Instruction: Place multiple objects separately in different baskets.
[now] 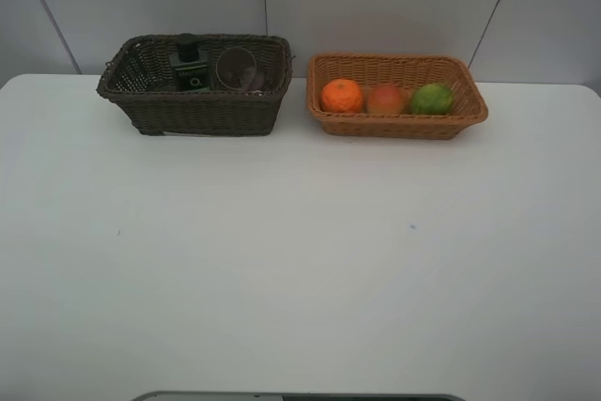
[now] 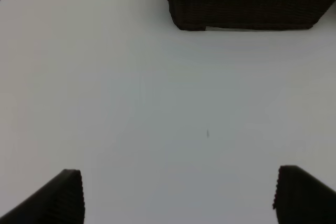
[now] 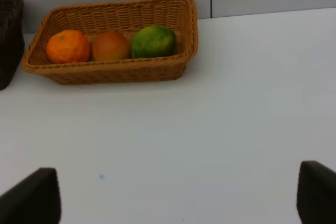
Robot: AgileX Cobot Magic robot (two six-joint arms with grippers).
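Nearest you the bare white surface [image 1: 300, 269]; both end effectors, left [image 2: 178, 195] and right [image 3: 178, 195], released and empty, since fruit sits in tan basket [image 1: 399, 124], bottle and cup in dark basket [image 1: 192, 110].

We counted two rectangular wicker baskets, one dark brown [image 1: 192, 100] and one light orange-tan [image 1: 394, 119], three round fruits, one dark green pump bottle [image 1: 191, 70] and one translucent cup [image 1: 238, 69].

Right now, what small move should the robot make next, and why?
Probably none beyond keeping both arms back: the orange, peach and lime sit in the tan basket, the pump bottle and cup in the dark basket.
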